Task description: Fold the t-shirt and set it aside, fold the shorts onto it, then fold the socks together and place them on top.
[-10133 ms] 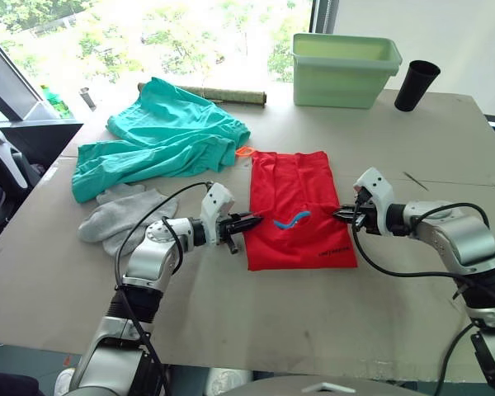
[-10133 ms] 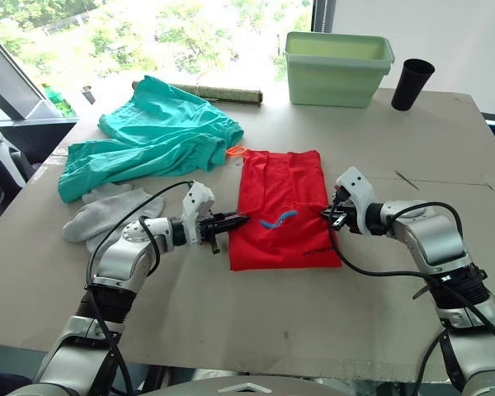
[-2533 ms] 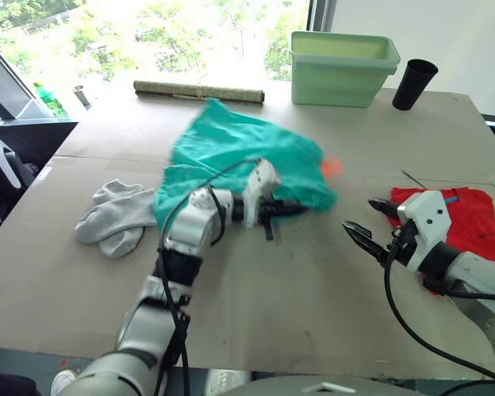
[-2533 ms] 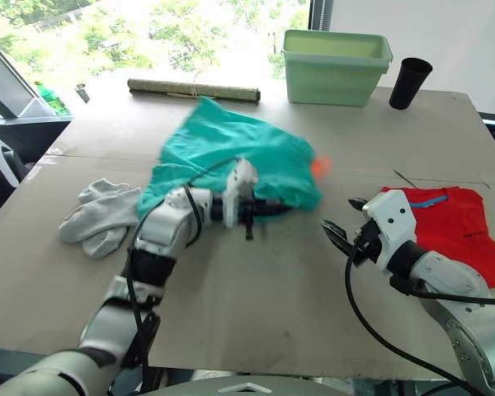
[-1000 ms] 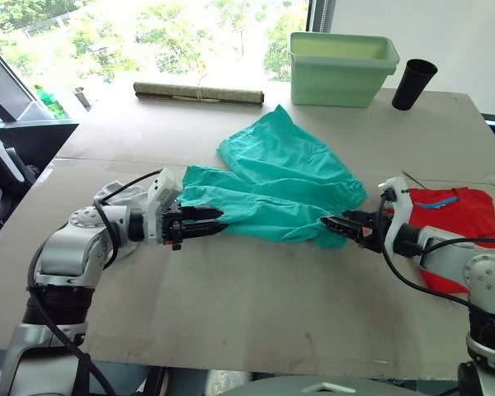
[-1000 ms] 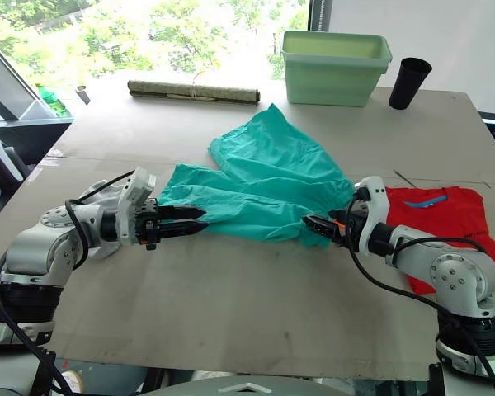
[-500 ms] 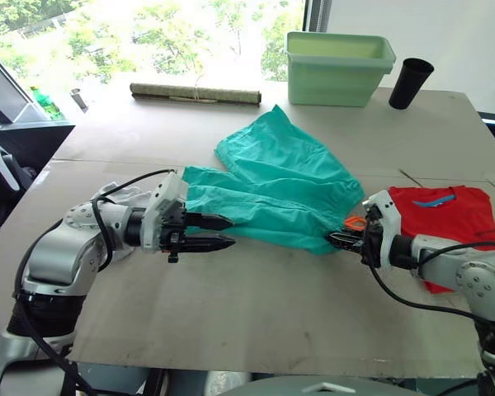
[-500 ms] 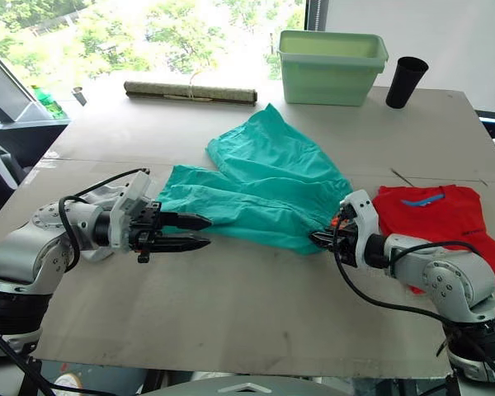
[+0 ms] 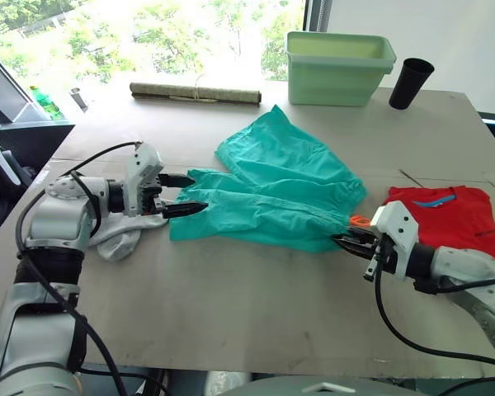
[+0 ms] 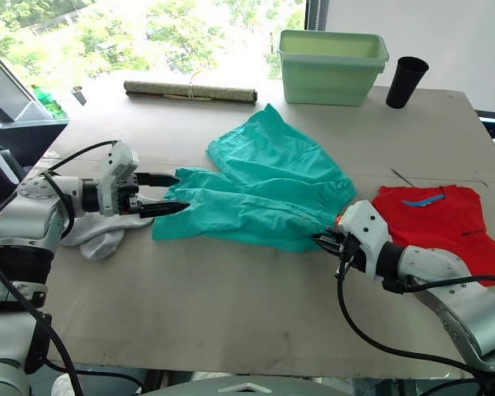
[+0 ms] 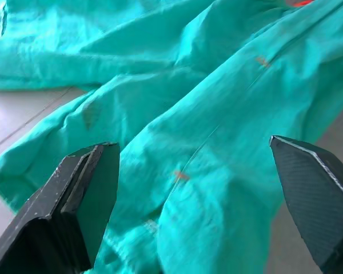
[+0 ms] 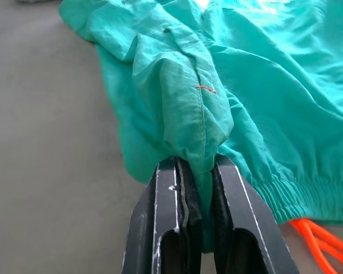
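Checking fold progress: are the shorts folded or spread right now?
Spread, not folded. The teal shorts lie rumpled across the table; the right end effector pinches their edge, and the left end effector is open at the other end.

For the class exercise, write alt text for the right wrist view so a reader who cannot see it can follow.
The right gripper is shut on a bunched fold of the teal shorts, which spread away across the grey table. The elastic waistband and an orange drawstring loop lie beside the fingers.

bare table (image 9: 231, 305) in front, shorts (image 9: 280, 186) mid-table — bin (image 9: 340, 68) behind
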